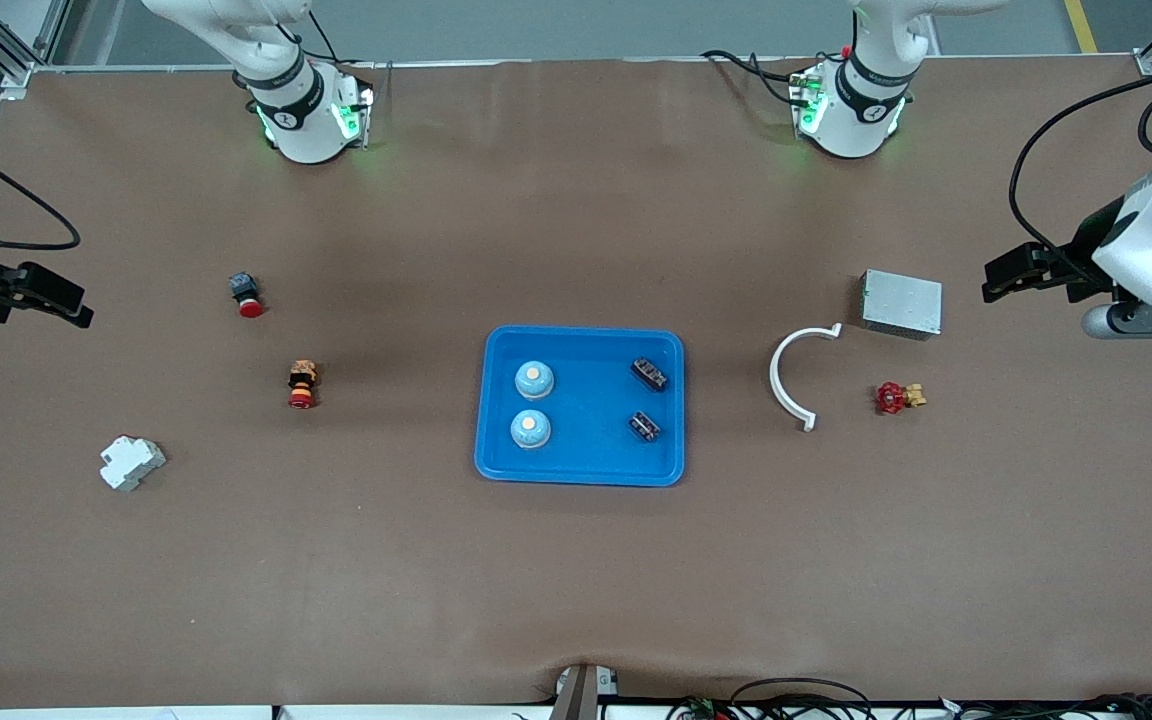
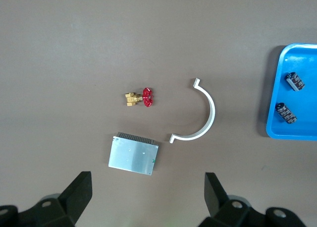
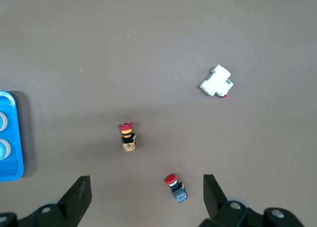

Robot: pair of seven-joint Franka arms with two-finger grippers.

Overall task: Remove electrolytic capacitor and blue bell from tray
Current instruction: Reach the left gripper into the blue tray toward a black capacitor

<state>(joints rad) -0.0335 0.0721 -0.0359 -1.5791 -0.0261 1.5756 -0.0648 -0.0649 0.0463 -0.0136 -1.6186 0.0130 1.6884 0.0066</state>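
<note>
My right hand [image 3: 143,199] hangs wide and empty over the surface [image 1: 576,580] at its own end. Near it lie a white block [image 1: 132,463], a red button [image 1: 246,294] and an orange switch [image 1: 303,384]. Mid-surface, well apart from both hands, the blue tray [image 1: 582,474] holds two bells [image 1: 534,379] and two capacitors [image 1: 649,374]. Then a white clamp [image 1: 792,376], a red valve [image 1: 897,397] and a metal box [image 1: 901,304], under my left hand [image 2: 148,197], wide and empty too.
</note>
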